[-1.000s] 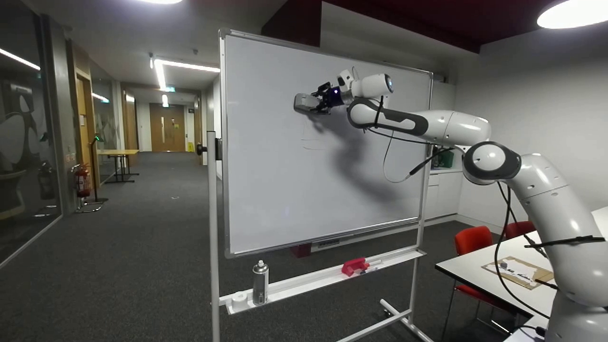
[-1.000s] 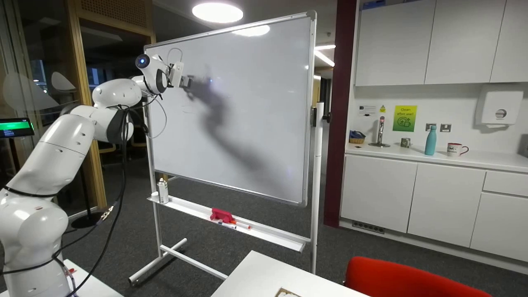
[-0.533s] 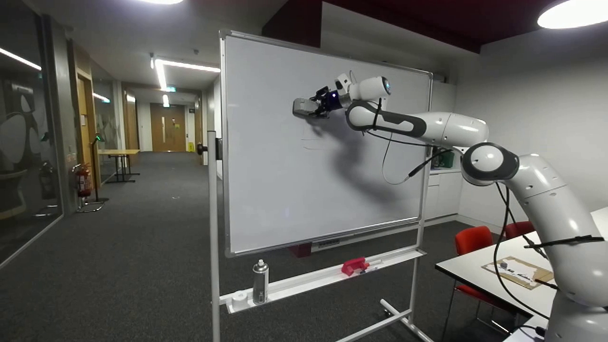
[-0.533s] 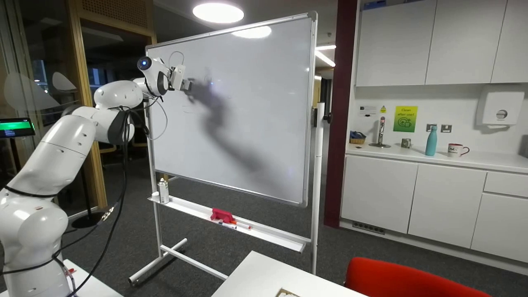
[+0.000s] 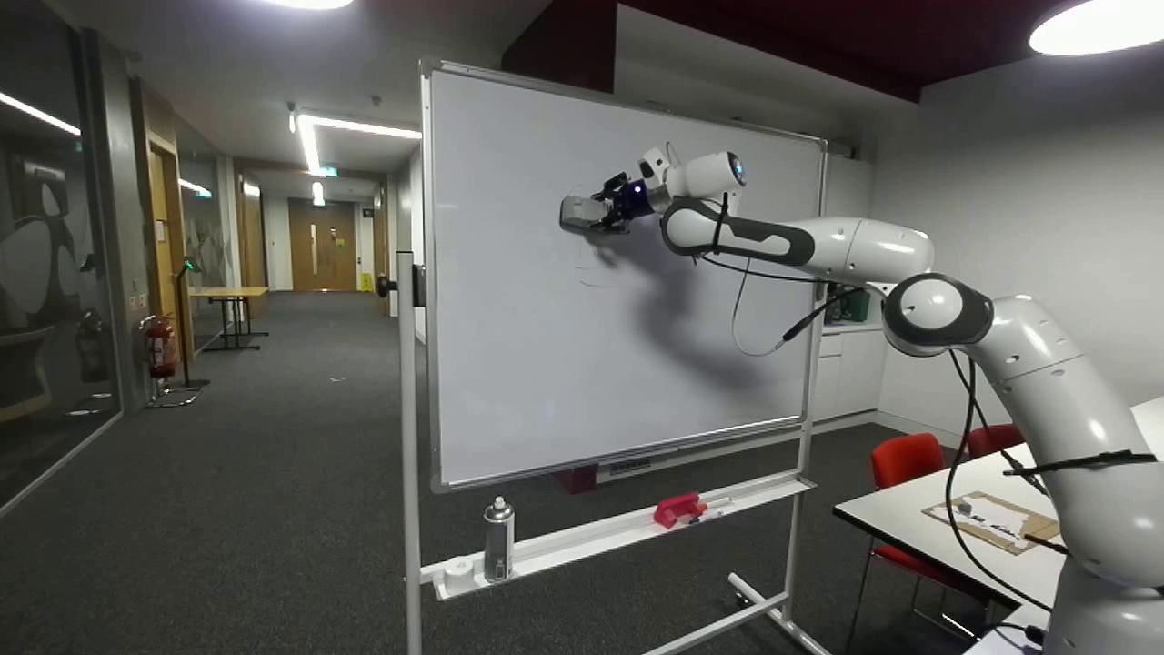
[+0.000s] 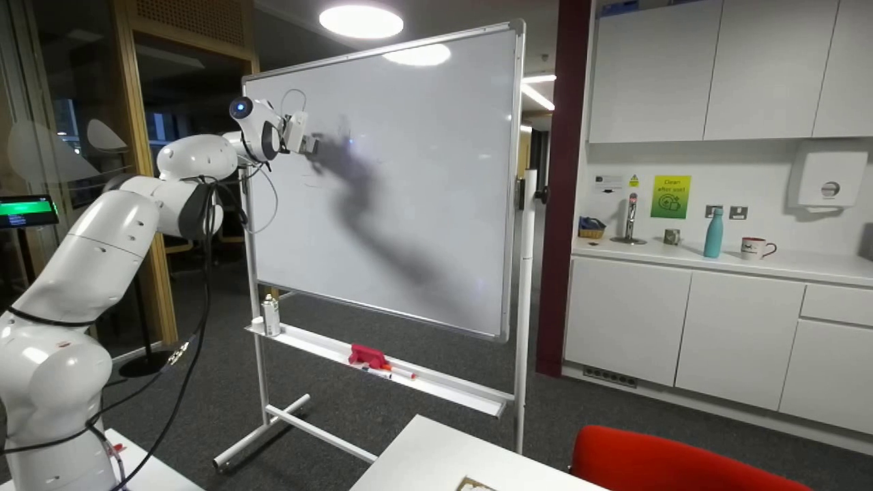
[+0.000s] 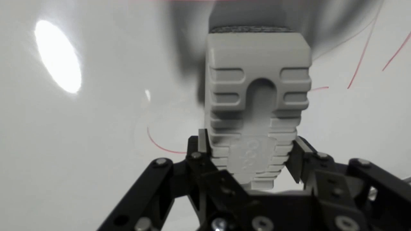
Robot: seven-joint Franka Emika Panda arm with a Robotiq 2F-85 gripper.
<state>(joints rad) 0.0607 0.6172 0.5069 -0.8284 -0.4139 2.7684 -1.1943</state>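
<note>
Whiteboard (image 5: 555, 364) spreads wide, frame (image 6: 517, 102) well apart from the hand (image 7: 252, 149) pinching a grey eraser (image 7: 258, 125).

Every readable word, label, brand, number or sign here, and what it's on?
"Clean after use!": green poster
Too small or blurred to read: embossing on the eraser, label on the can, white notice, yellow sign, screen, ceiling sign
No brand or number can be read.

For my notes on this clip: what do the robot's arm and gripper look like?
The glossy white, rounded, segmented arm has dark grey joint covers, black straps and long black cables along it; a round blue light shows near its outer end. The black, angular gripper has silver screws and linked fingers with light grey pads.
</note>
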